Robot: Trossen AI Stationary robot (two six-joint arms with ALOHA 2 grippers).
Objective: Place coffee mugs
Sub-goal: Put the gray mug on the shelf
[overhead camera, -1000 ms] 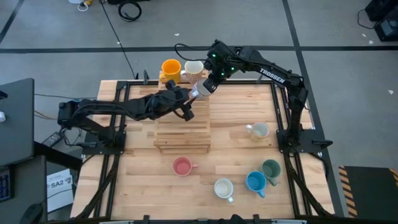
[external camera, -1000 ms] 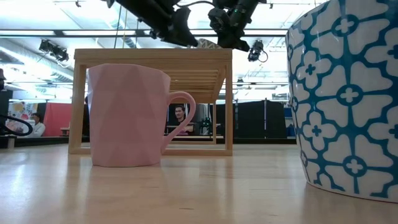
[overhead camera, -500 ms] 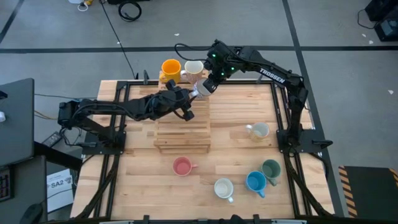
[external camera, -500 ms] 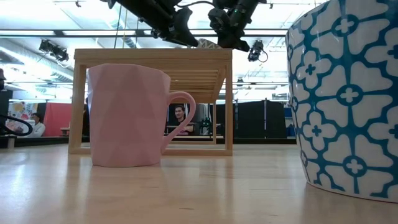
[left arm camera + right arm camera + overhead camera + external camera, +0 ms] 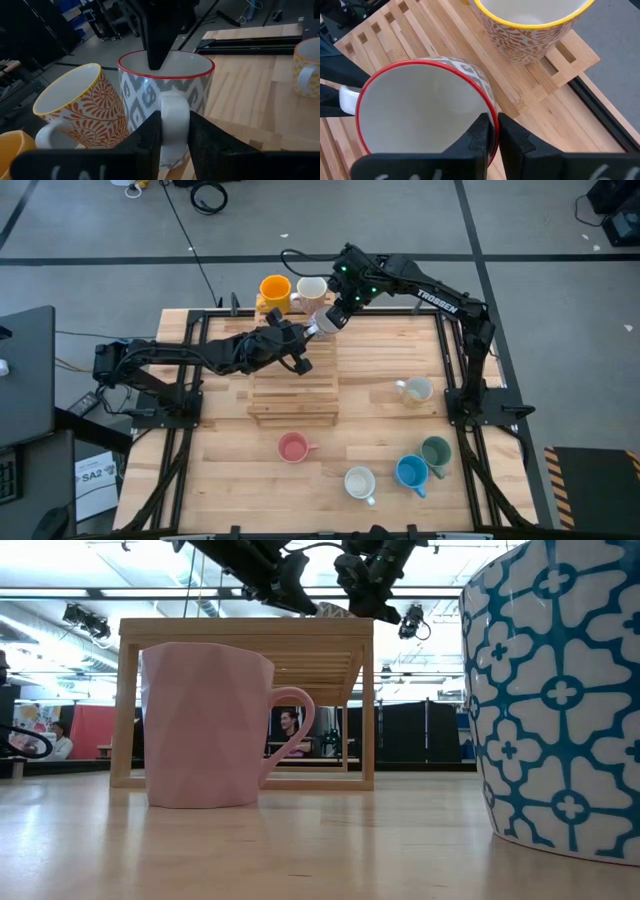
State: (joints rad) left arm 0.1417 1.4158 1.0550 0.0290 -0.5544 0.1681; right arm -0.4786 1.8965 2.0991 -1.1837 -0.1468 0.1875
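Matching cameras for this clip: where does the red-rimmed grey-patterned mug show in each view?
High view: red-rimmed mug at the rack's far end, between both grippers.
Low view: only a patterned sliver above the rack.
Left wrist view: centre, handle between the fingers.
Right wrist view: lower left, rim pinched.
Shared landmark: the orange-patterned mug beside it.

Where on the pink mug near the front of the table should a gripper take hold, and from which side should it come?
Grip the pink mug by its rim wall, coming straight down from above. It stands upright with its mouth open upward, so one finger can probably slip inside and one outside. Its handle points toward the white mug, so the opposite wall is likely the easier side.
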